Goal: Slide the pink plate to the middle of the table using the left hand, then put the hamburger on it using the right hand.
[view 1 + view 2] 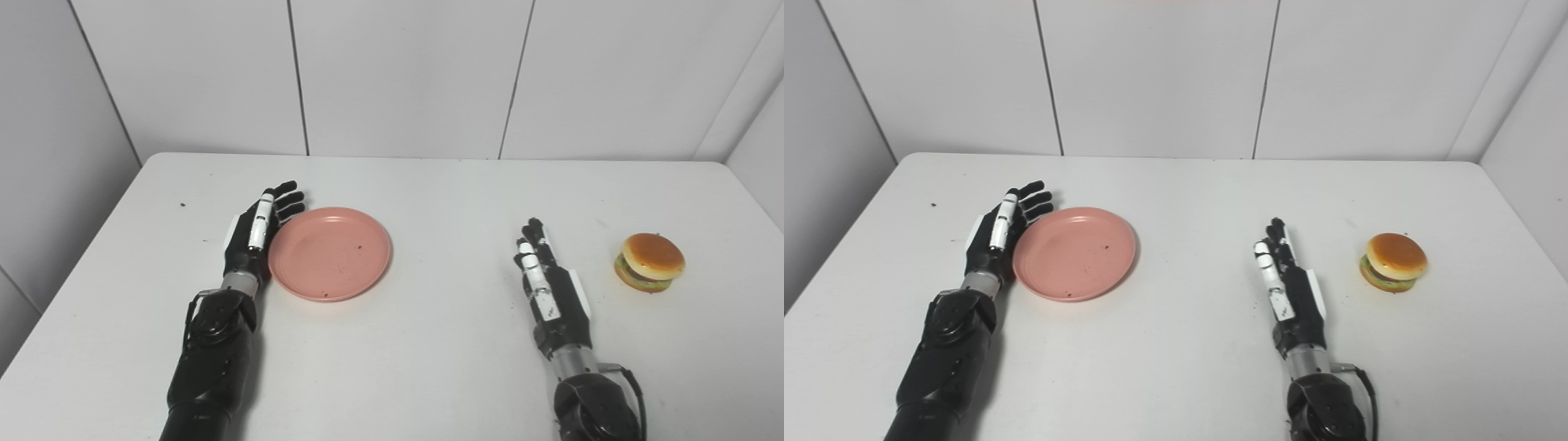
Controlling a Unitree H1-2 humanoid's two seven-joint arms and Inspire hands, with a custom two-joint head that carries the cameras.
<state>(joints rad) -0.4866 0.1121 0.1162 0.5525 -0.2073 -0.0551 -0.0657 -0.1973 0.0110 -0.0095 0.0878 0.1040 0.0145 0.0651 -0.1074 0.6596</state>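
Observation:
The pink plate lies flat on the white table, left of centre, and holds nothing. My left hand stands on edge against the plate's left rim, fingers straight and apart, holding nothing. The hamburger sits upright on the table at the right. My right hand is open, on edge with fingers pointing away, a hand's width left of the hamburger and not touching it. The same scene shows in the right eye view: plate, hamburger, left hand, right hand.
Grey panel walls close the table at the back and both sides. Bare tabletop lies between the plate and my right hand. A few small dark specks lie on the table and in the plate.

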